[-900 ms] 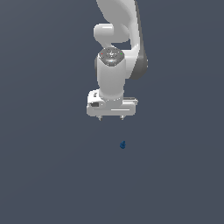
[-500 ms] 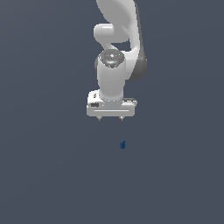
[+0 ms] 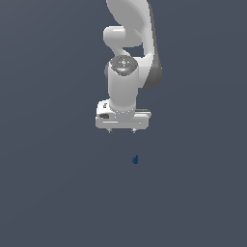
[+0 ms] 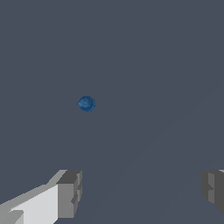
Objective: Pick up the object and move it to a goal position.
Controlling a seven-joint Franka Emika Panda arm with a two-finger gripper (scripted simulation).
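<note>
object [image 3: 135,159]: small dark blue lump lying on the grey floor, apart from and below the gripper | gripper [image 3: 121,130]: fingers [image 4: 69,194] spread wide, nothing held | change: object's position unchanged from earlier frames; arm pose barely altered

Bare grey floor [image 3: 58,193] surrounds the object [image 3: 135,159]; nothing stands between it and the parted jaws.
</note>
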